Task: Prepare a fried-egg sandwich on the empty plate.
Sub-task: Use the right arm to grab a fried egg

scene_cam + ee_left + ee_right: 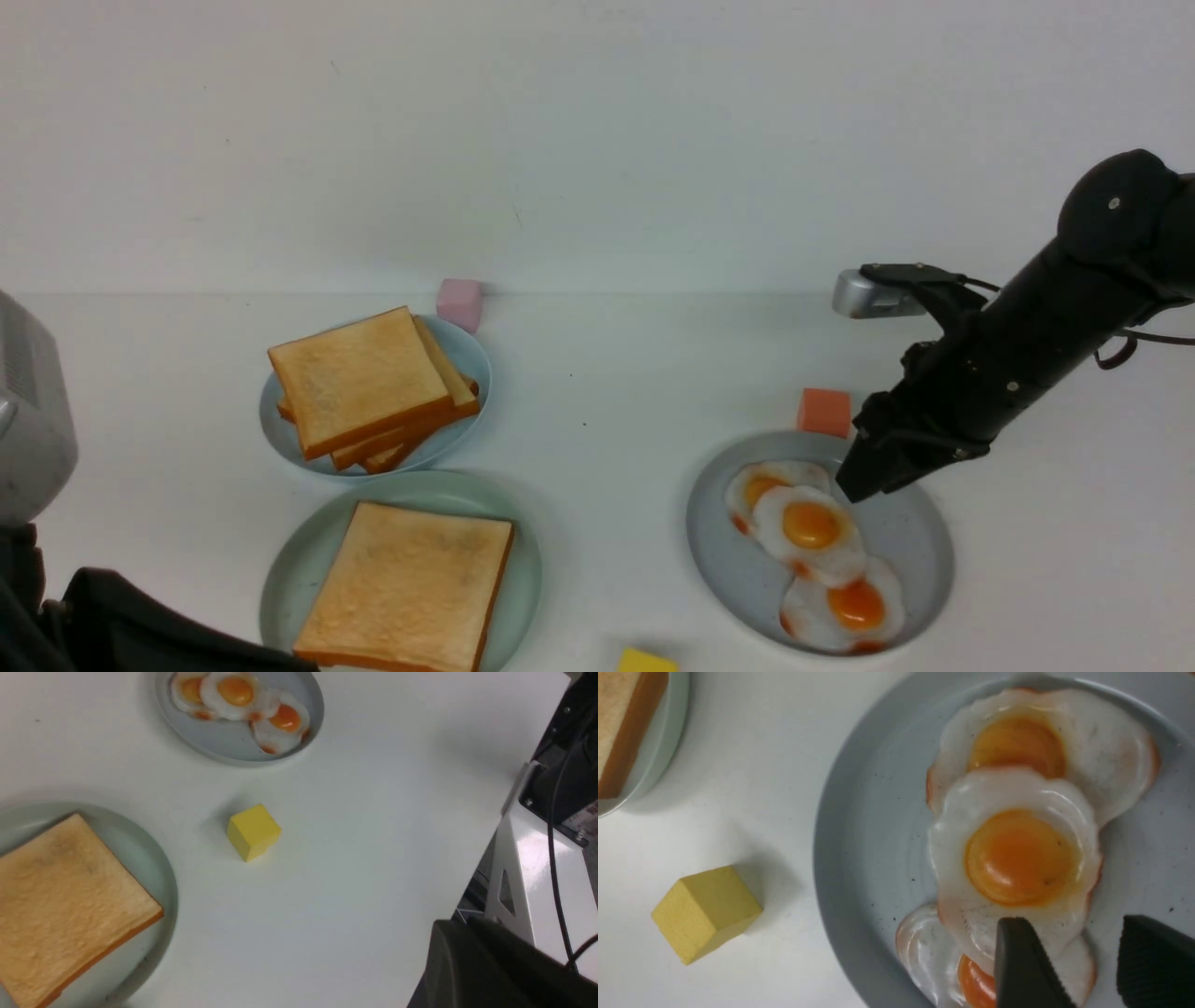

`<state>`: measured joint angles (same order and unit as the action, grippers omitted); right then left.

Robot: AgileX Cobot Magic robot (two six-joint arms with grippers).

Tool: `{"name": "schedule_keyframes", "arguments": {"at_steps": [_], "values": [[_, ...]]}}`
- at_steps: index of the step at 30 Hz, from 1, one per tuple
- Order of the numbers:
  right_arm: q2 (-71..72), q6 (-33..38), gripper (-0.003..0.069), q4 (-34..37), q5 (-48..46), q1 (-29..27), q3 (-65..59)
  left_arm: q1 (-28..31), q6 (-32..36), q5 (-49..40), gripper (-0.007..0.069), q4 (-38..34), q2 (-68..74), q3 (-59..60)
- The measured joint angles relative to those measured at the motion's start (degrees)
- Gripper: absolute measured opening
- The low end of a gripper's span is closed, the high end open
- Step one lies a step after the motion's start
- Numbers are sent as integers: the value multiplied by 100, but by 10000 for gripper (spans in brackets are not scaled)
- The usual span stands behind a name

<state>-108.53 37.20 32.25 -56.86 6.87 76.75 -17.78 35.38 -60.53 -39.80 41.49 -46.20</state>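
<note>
**Grey-blue plate is drawing the right gripper: the egg pick-up is under way**

The mint-green plate (280,579) is sitting at the near left of the table. One toast slice (406,590) is lying flat on it, so the base of the sandwich is looking laid and the filling step is the one in hand. The right gripper (854,483) is hanging low over the grey-blue plate (924,560), where three fried eggs (812,551) are overlapping in a row. In the right wrist view its fingers (1020,966) are standing apart, released and gripping nothing. One tip is lying over the white rim of the middle egg (1017,858), which is resting on top of its two neighbours; whether it is touching cannot be told. The left gripper (460,952) is waiting at the near left, its fingers showing as one dark mass with no gap, seemingly pressed together on nothing.

The next move is probably calling for a short descent and a pinch on that thin white rim alone, so the neighbours are not dragging along. Then comes a carry across to the toast slice, passing the yellow cube (253,830). A covering slice from the toast stack (369,387) is waiting for later
</note>
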Motion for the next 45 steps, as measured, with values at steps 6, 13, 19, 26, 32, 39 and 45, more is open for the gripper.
{"name": "schedule_keyframes", "arguments": {"at_steps": [6,13,19,26,32,39,45], "values": [[0,84,315,0,0,0,0,0,0,43,50,-5,0,0],[0,197,315,0,13,0,0,0,17,38,50,201,0,0],[0,197,315,0,110,0,0,0,17,-86,50,266,0,0],[0,197,315,0,115,0,0,0,17,-116,50,338,0,0],[0,198,315,0,115,0,0,0,17,-175,50,348,0,0],[0,198,315,0,115,0,0,0,17,-253,-13,352,0,0],[0,198,315,0,115,0,0,0,17,-25,-13,352,0,0]]}}
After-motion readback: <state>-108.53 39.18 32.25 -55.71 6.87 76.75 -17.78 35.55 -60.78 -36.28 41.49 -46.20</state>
